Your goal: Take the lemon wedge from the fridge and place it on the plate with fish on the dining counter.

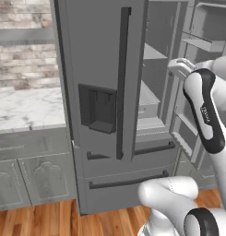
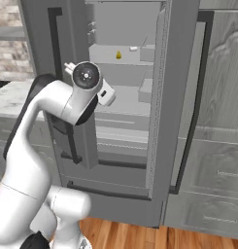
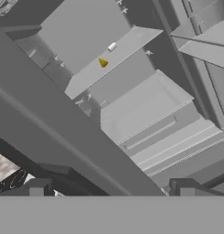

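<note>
The fridge [image 1: 100, 55] stands with its left door partly open and its right door [image 2: 178, 97] swung open. The lemon wedge [image 2: 118, 55], small and bright yellow, lies on an upper shelf inside, also seen as the lemon wedge [image 3: 103, 62] in the hand view. My gripper [image 3: 111, 188] is open with nothing between its fingertips [image 3: 38, 187]. It hovers outside the opening, a little higher than the wedge's shelf and well short of it. The hand [image 2: 107, 95] sits in front of the upper shelves. The plate with fish and the dining counter are out of view.
A small white object [image 2: 133, 48] lies on the same shelf just right of the wedge. The open door's bins [image 1: 202, 41] stand to the right of my arm. A marble worktop over grey cabinets [image 1: 26, 108] flanks the fridge on the left, and tall grey cabinets [image 2: 217, 146] on the right.
</note>
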Robot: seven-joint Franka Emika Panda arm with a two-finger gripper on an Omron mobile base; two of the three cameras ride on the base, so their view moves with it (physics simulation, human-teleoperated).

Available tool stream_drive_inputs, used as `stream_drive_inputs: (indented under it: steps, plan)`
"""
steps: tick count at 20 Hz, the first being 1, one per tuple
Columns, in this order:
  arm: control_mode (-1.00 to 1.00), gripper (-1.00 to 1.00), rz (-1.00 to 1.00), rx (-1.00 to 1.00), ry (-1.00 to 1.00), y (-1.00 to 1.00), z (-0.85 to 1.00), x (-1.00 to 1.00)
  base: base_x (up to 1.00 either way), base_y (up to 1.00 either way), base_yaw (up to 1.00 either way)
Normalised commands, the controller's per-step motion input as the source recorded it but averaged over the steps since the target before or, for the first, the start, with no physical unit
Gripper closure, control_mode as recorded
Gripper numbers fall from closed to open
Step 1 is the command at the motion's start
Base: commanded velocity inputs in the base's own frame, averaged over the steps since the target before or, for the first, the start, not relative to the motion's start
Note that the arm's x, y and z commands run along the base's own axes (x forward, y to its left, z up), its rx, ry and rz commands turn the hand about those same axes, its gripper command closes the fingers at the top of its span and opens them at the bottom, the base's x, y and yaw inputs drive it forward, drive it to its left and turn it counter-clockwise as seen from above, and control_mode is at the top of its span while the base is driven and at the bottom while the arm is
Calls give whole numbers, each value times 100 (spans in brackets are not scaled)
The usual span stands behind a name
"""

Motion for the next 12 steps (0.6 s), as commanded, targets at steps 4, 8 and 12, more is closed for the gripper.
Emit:
stream_drive_inputs:
  steps: [4,8,12]
  plan:
    - [-100,-100,0,0,0,2,0,18,0,0,0]
    - [-100,-100,0,0,0,0,0,30,0,0,0]
    - [-100,-100,0,0,0,0,-6,53,0,0,0]
